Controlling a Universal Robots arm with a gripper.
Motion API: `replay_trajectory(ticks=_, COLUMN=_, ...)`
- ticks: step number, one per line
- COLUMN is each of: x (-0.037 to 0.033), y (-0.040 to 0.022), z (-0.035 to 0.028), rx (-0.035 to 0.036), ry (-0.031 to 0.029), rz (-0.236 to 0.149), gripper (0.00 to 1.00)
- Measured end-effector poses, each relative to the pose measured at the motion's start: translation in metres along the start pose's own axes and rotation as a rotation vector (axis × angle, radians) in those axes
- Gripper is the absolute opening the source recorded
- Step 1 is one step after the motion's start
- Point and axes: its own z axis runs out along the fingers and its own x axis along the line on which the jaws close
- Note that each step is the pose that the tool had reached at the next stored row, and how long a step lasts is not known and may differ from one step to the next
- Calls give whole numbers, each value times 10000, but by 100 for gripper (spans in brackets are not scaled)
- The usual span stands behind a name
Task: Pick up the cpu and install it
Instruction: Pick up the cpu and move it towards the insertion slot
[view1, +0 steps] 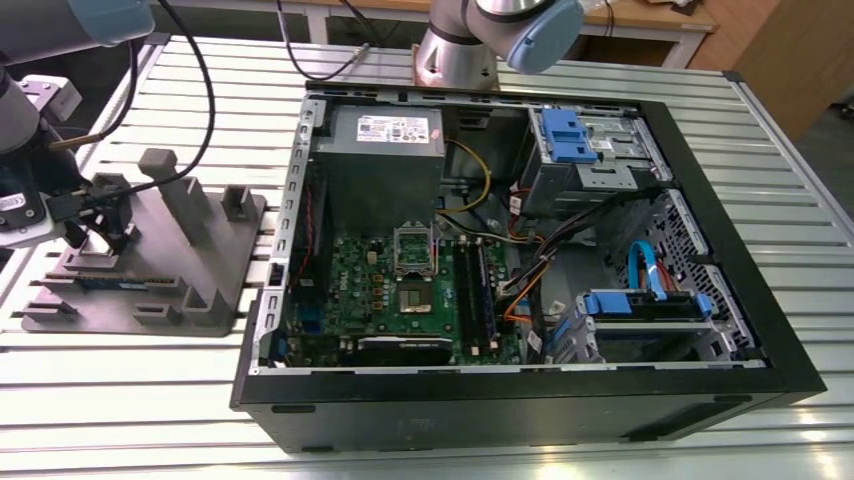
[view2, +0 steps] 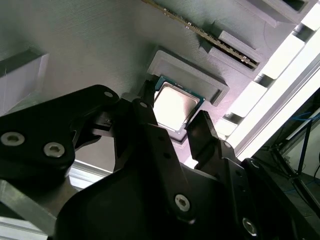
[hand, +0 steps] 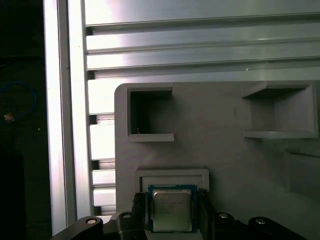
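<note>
The cpu (hand: 171, 210) is a small square chip with a silver top and a green edge. It lies in a shallow square recess of the grey plastic tray (hand: 225, 150). In both wrist views my gripper (hand: 172, 220) straddles the chip, with one black finger (hand: 139, 216) at each of two opposite sides, not shut on it. In the second wrist view the cpu (view2: 174, 105) sits level in the recess, between the fingers (view2: 201, 131). In the exterior view the gripper (view1: 96, 238) hangs over the tray (view1: 220, 260) at the exterior view's left.
An open computer case (view1: 534, 400) lies to the exterior view's right of the tray, with its motherboard and socket (view1: 415, 250) exposed. A long green memory stick (view1: 114, 284) rests in a tray slot near the gripper. Upright grey tray posts (view1: 180, 195) stand close by. Slatted aluminium table (view1: 120, 400) lies underneath.
</note>
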Motion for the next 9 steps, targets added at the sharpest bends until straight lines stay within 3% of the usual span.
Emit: replay_trajectory(ticks=9, x=0, y=0, z=4, rx=0, ry=0, rz=0, gripper=53)
